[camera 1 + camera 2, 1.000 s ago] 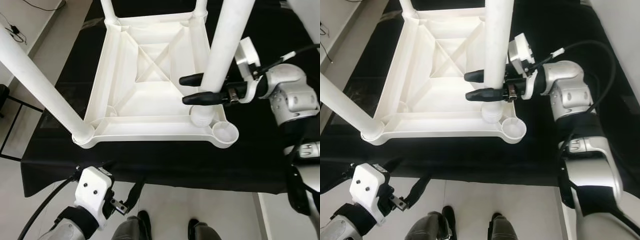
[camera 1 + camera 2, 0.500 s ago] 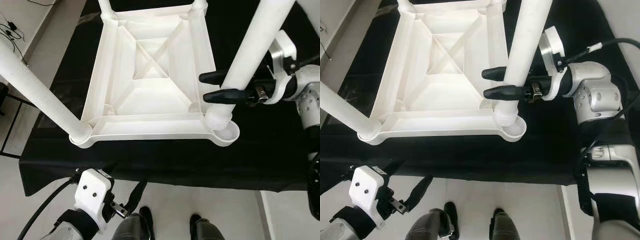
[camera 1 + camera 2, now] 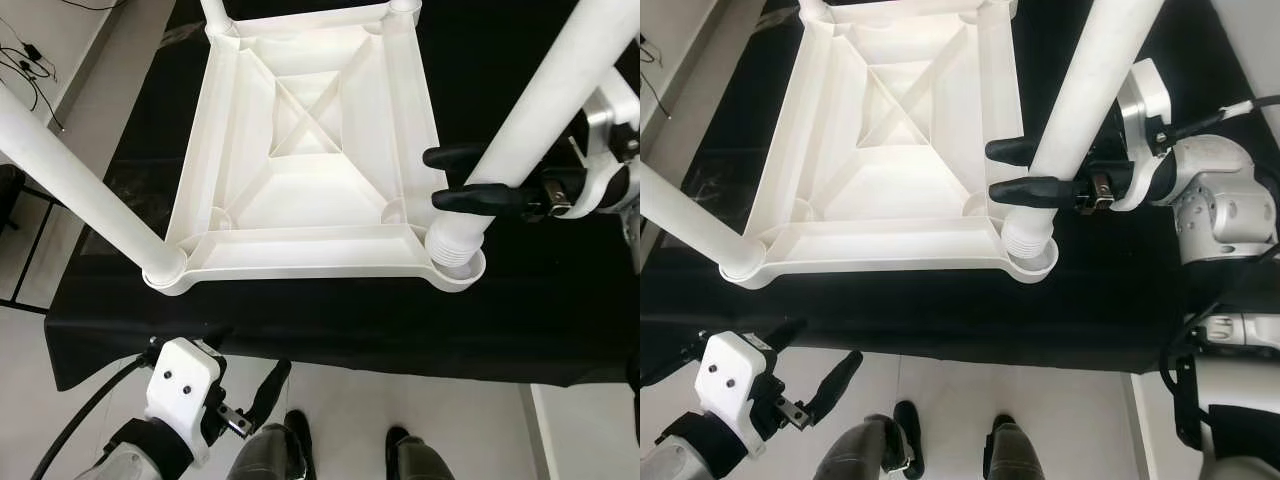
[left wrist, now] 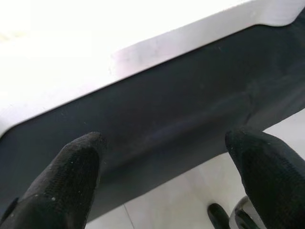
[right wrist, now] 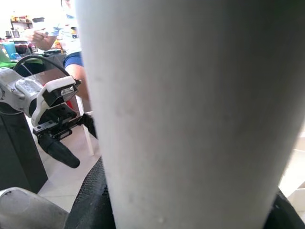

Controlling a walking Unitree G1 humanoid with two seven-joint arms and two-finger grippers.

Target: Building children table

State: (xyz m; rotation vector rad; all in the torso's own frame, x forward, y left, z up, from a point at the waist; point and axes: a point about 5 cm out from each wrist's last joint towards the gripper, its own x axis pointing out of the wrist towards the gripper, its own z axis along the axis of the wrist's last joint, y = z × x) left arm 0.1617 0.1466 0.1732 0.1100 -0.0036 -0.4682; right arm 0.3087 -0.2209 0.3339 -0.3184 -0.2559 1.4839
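A white plastic table top [image 3: 300,245] lies upside down on a black-covered table. One white leg [image 3: 80,170] stands in its near left corner, and two more [image 3: 215,12] [image 3: 403,5] stand at the far corners. My right gripper [image 3: 434,178] is shut on another white leg [image 3: 540,100], holding it tilted from the right side. The threaded end [image 3: 455,240] of that leg is at the near right corner socket [image 3: 472,272]. My left gripper [image 3: 815,352] hangs open below the table's front edge, with nothing between its fingers [image 4: 71,176].
The black cloth [image 3: 350,320] drapes over the table's front edge. My feet [image 3: 300,440] stand on the pale floor just before it. Cables [image 3: 30,65] and a dark frame [image 3: 15,240] lie at the left. A person [image 5: 66,33] stands in the background of the right wrist view.
My right gripper has carried the leg to the right and nearer, from inside the table top to the near right corner. Its threaded end is now at the socket. The left arm stayed put.
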